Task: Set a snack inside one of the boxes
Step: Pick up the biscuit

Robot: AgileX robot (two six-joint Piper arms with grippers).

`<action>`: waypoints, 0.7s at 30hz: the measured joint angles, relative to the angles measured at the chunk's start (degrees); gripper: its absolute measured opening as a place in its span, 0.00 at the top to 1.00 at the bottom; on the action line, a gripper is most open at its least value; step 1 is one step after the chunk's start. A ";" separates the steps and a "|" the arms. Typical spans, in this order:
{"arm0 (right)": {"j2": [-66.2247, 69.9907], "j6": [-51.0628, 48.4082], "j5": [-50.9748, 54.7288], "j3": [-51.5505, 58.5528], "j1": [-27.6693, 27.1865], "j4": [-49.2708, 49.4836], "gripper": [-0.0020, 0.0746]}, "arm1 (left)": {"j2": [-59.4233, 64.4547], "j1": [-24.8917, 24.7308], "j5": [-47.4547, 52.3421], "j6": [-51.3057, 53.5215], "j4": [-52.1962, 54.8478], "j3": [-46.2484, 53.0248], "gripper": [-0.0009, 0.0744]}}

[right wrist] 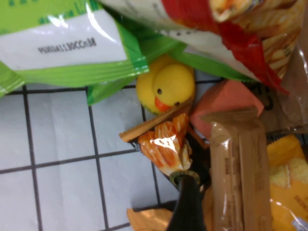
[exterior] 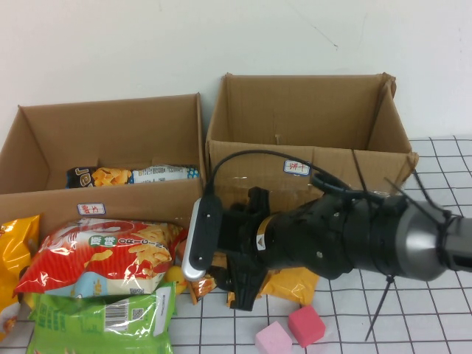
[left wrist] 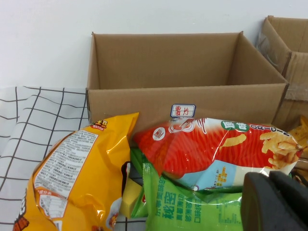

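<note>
Reading "薯片" on left box label (left wrist: pixel 184 110)

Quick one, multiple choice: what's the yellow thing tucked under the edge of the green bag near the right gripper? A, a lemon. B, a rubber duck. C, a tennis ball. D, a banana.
B: the right wrist view shows a yellow rubber duck with an orange beak and black eye, partly under the green bag, just beyond the right gripper. The right gripper sits at the left wrist view's corner.

Boxes (exterior: pixel 103 158): side by side, behind snack pile (exterior: pixel 110 258)
Right gripper (exterior: pixel 210 284): in front of right box (exterior: pixel 310 140)
Left gripper (left wrist: pixel 276 202): high up in front of pile
Cubes (exterior: pixel 291 332): nearest
</note>
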 joint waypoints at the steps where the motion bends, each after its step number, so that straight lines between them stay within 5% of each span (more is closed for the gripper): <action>1: 0.36 0.00 -0.50 0.00 0.00 -0.21 0.28 | 0.00 0.00 0.00 0.00 0.00 0.00 0.99; 13: 6.64 0.00 -6.51 0.00 0.00 -0.78 0.30 | 0.00 0.00 4.19 0.00 -0.10 0.00 0.99; 21: 9.03 0.00 -11.40 -0.49 0.00 -0.78 0.53 | 0.00 0.00 4.34 0.00 -0.10 0.00 0.99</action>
